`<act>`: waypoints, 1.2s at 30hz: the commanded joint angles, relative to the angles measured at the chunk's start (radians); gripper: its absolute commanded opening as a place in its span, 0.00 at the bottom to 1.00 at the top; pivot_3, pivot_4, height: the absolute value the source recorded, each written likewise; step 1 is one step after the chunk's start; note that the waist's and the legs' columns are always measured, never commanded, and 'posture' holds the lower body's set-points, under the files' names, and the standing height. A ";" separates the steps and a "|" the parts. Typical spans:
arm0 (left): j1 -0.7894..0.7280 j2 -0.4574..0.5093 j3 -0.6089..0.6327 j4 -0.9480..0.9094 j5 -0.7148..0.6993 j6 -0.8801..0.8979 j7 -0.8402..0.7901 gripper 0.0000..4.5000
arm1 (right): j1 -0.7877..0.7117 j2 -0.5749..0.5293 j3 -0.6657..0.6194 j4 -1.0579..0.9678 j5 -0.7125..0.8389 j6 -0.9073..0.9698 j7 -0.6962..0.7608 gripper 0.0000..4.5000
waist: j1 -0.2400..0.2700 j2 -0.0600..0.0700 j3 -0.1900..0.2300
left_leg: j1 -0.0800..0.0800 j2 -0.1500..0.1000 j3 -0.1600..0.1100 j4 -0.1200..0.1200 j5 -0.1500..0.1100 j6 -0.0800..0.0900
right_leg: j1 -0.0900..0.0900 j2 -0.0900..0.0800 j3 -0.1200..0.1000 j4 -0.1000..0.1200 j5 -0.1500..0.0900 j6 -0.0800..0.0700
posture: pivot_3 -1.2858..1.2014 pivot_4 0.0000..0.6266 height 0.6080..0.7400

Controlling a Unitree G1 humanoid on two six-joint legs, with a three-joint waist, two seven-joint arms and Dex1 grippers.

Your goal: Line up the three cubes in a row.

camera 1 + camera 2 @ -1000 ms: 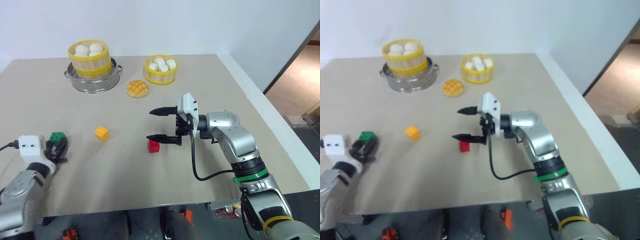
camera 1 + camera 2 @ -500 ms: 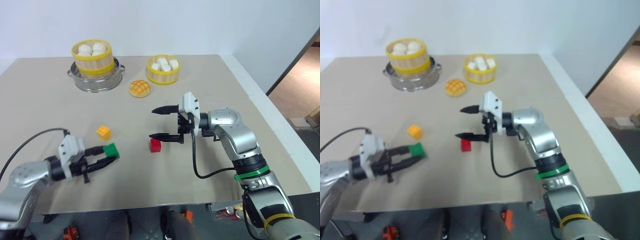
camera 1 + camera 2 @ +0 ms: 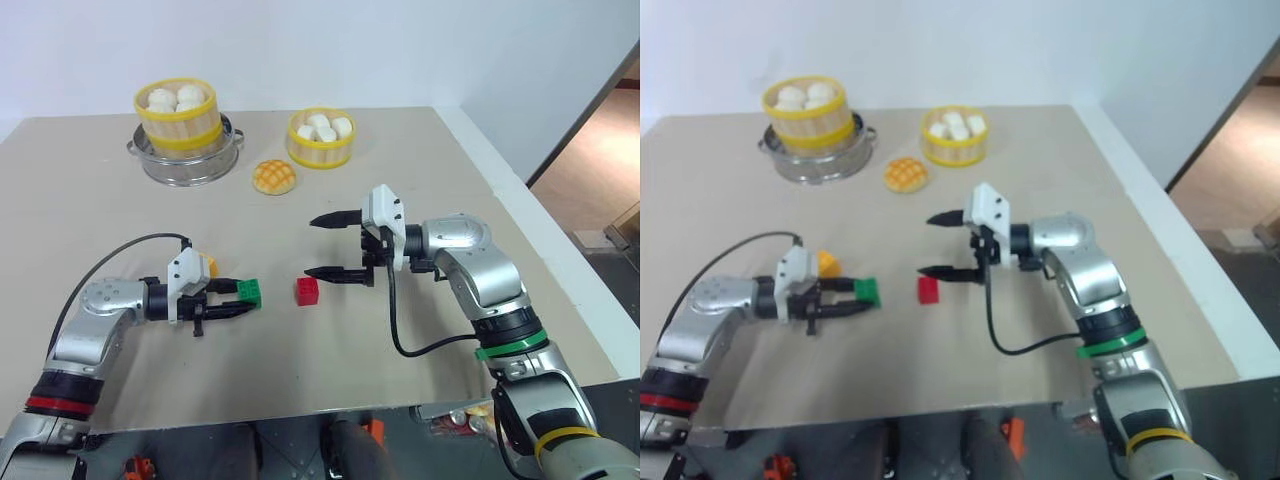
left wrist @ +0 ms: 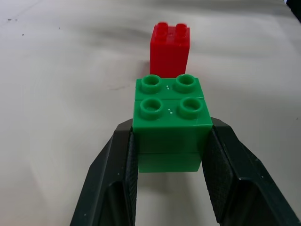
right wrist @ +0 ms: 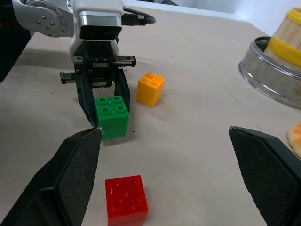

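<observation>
We seem to be in a lab or test room: a plain beige table (image 3: 420, 170) set against a bare white wall (image 3: 350, 50), with toy bricks (image 3: 308, 291) and prop buns in yellow steamers (image 3: 320, 140) laid out for staged handling.

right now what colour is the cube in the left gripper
Green cube, clearest in the left wrist view.

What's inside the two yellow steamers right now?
Both hold white buns: the left steamer, sitting on a metal pot, shows three; the right steamer shows about five. Anything beneath the buns is covered.
</observation>
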 commanded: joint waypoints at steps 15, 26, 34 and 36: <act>-0.061 -0.053 -0.040 0.105 0.097 -0.185 -0.034 0.29 | 0.028 -0.027 -0.015 -0.082 0.011 0.004 -0.006 1.00 | 0.004 0.000 0.000 | 0.000 0.000 0.000 0.004 0.000 0.000 | 0.001 0.000 0.000 0.002 0.001 0.001 | 0.52 0.24 1.00; -0.094 -0.062 -0.047 0.173 0.122 -0.221 -0.046 0.29 | 0.030 -0.030 -0.012 -0.086 0.006 0.005 -0.007 1.00 | 0.004 0.000 0.000 | 0.000 0.000 0.000 0.010 0.000 0.000 | 0.001 0.000 0.000 0.007 0.001 0.001 | 0.52 0.24 1.00; -0.126 -0.052 -0.052 0.204 0.136 -0.182 -0.048 0.73 | 0.032 -0.034 -0.013 -0.091 0.014 0.018 -0.002 1.00 | 0.004 0.000 0.000 | 0.001 -0.001 0.000 0.014 0.000 0.001 | 0.001 0.000 0.001 0.012 0.000 -0.003 | 0.52 0.24 1.00; -0.128 -0.049 -0.051 0.193 0.135 -0.177 -0.048 0.89 | 0.031 -0.035 -0.013 -0.090 0.014 0.019 -0.001 1.00 | 0.004 0.000 0.000 | 0.001 -0.001 0.000 0.014 0.000 0.001 | 0.001 0.000 0.001 0.012 -0.001 -0.003 | 0.52 0.24 1.00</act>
